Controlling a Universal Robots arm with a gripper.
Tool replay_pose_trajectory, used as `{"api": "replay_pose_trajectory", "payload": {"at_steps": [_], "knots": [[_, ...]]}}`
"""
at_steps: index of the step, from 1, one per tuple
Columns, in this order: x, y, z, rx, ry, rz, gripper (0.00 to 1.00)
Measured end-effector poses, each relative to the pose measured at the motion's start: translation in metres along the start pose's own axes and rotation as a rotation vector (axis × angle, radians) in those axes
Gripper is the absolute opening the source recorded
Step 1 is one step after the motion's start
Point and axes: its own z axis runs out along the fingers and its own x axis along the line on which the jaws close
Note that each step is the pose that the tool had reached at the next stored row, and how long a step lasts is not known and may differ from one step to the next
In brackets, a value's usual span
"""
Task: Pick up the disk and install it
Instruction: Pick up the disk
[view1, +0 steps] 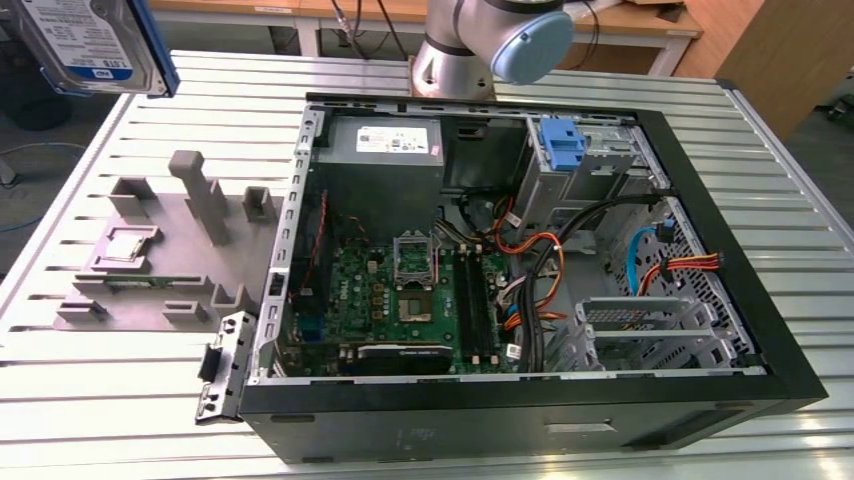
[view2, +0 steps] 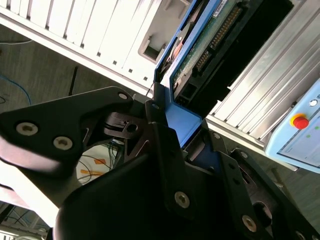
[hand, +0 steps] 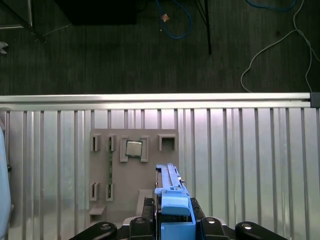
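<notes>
The disk (view1: 94, 45), silver with a white-and-blue label and a blue bracket, hangs high above the slatted table at the exterior view's upper left, well away from the open computer case (view1: 534, 270). In the second wrist view my gripper (view2: 182, 127) is shut on the disk's blue bracket, and the disk (view2: 210, 45) shows its green circuit board and connector pins. In the first wrist view the disk (hand: 172, 192) stands edge-on between the black fingers (hand: 142, 225) of the gripper (hand: 172, 222), above the grey fixture plate.
The case holds a motherboard (view1: 400, 290), a grey power supply (view1: 387, 145), a metal drive cage with a blue latch (view1: 563, 150) and loose cables (view1: 547, 260). A grey fixture plate (view1: 160, 250) carrying a chip (hand: 133, 148) lies on the table. The arm's base (view1: 461, 50) stands behind the case.
</notes>
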Motion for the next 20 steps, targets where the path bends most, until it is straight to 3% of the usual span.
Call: {"api": "replay_pose_trajectory", "payload": {"at_steps": [20], "knots": [[0.0023, -0.0043, -0.0003, -0.0001, 0.0001, 0.000, 0.37]]}}
